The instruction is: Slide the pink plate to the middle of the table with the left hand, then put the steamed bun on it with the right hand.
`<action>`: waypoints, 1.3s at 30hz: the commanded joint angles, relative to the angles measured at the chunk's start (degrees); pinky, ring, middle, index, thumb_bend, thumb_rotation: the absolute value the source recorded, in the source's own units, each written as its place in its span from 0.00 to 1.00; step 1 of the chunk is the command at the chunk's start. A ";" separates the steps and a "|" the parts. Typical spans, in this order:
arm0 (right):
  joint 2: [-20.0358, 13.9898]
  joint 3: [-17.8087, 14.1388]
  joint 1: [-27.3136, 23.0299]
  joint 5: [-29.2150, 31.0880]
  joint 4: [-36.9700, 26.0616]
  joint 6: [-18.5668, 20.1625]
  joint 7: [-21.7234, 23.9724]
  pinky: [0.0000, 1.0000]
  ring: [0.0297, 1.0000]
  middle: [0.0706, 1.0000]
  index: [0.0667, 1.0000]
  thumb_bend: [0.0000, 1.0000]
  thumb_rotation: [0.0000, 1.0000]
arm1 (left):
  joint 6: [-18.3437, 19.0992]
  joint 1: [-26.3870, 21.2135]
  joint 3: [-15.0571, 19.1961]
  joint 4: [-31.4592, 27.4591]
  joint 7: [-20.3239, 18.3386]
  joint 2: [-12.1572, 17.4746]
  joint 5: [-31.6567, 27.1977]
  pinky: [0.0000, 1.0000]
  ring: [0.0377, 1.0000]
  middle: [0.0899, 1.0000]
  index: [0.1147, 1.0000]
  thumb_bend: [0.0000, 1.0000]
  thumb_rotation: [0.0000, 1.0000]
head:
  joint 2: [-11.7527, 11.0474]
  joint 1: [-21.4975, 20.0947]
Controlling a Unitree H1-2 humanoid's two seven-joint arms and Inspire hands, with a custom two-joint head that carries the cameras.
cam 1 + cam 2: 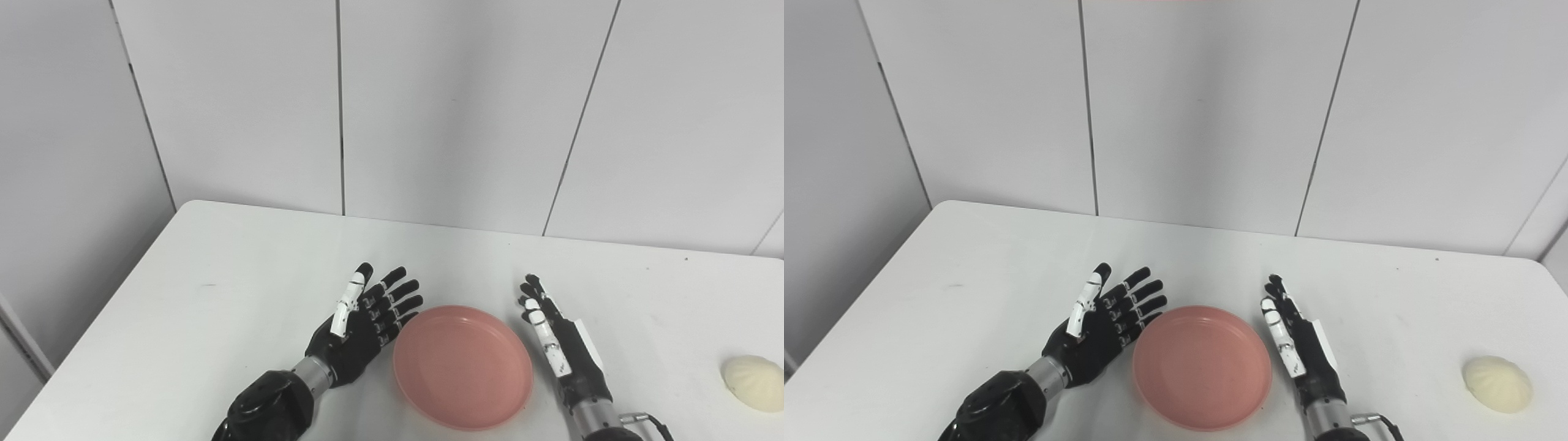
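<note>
A round pink plate lies on the white table near the front edge, between my two hands. My left hand is open, palm turned toward the plate, its fingertips close beside the plate's left rim; I cannot tell if they touch it. My right hand is open and empty, fingers straight, just right of the plate. A pale steamed bun lies at the far right near the table's edge, well apart from my right hand. It also shows in the right eye view.
The white table ends at a grey panelled wall behind. Its left edge runs diagonally toward the front. A cable hangs at my right wrist.
</note>
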 commanded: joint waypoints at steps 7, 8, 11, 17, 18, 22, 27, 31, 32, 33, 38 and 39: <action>1.40 0.72 -0.57 -0.81 -2.17 -0.19 -1.08 0.89 0.90 0.92 0.93 0.19 1.00 | 2.56 1.54 0.10 0.81 0.24 0.98 0.11 0.96 0.94 0.94 0.96 0.55 1.00 | 0.21 -2.44; 1.21 0.66 -0.67 -1.19 -2.40 -0.51 -1.35 0.89 0.91 0.92 0.93 0.20 1.00 | 2.38 1.59 0.26 0.92 0.32 0.94 0.12 0.96 0.94 0.94 0.96 0.55 1.00 | 0.24 -3.07; 0.56 0.56 -1.09 -2.61 -3.03 -1.76 -2.27 0.89 0.91 0.92 0.93 0.30 1.00 | 1.86 1.68 0.61 1.32 0.51 0.84 0.35 0.96 0.94 0.94 0.96 0.55 1.00 | 0.15 -4.04; -1.70 0.64 -2.09 -12.82 -7.11 -2.18 -7.26 0.81 0.85 0.86 0.89 0.55 1.00 | 1.93 2.10 2.18 1.47 1.27 0.44 -0.04 0.97 0.94 0.95 0.95 0.55 1.00 | -0.53 -8.94; -2.01 0.68 -2.28 -14.16 -7.49 -2.07 -7.82 0.79 0.83 0.85 0.90 0.59 1.00 | 1.99 2.07 2.43 1.60 1.21 0.42 -0.17 0.97 0.94 0.95 0.95 0.55 1.00 | -0.85 -10.55; -3.91 -0.56 -3.76 -19.05 -10.67 -1.22 -10.39 0.72 0.78 0.82 0.87 0.72 0.98 | 1.94 2.24 3.09 1.16 1.93 0.59 0.75 0.95 0.93 0.94 0.94 0.57 1.00 | -1.59 -13.38; -7.12 -2.30 -5.05 -24.87 -14.87 1.49 -11.00 0.69 0.77 0.82 0.86 0.84 0.92 | 1.44 1.99 3.77 2.57 0.92 1.40 0.44 0.93 0.92 0.93 0.93 0.57 1.00 | -2.74 -16.93; -10.46 -4.49 -5.98 -28.44 -21.29 6.27 -8.42 0.65 0.72 0.78 0.84 0.88 0.82 | 0.43 1.87 4.47 4.36 -0.59 2.31 0.19 0.92 0.91 0.92 0.92 0.57 0.99 | -3.24 -19.03; -11.63 -4.98 -6.08 -29.48 -23.13 7.98 -7.10 0.65 0.72 0.77 0.84 0.88 0.79 | 0.06 1.86 4.61 4.88 -1.13 2.64 0.21 0.92 0.91 0.92 0.92 0.57 0.99 | -3.33 -19.47; -12.63 -5.48 -6.14 -30.17 -24.54 9.53 -5.98 0.65 0.71 0.76 0.84 0.88 0.76 | -0.32 1.84 4.73 5.36 -1.62 2.94 0.29 0.92 0.91 0.91 0.92 0.58 0.99 | -3.36 -19.92; -17.77 -7.77 -6.19 -31.98 -27.86 14.00 -2.13 0.60 0.69 0.79 0.83 0.88 0.63 | -2.29 1.51 5.40 8.26 -4.21 4.53 0.08 0.92 0.90 0.91 0.92 0.59 0.95 | -3.54 -22.68; -18.38 -7.86 -6.15 -32.45 -27.95 14.34 -1.85 0.59 0.69 0.79 0.83 0.88 0.63 | -2.52 1.44 5.53 8.66 -4.55 4.69 0.06 0.92 0.91 0.91 0.92 0.59 0.95 | -3.54 -22.68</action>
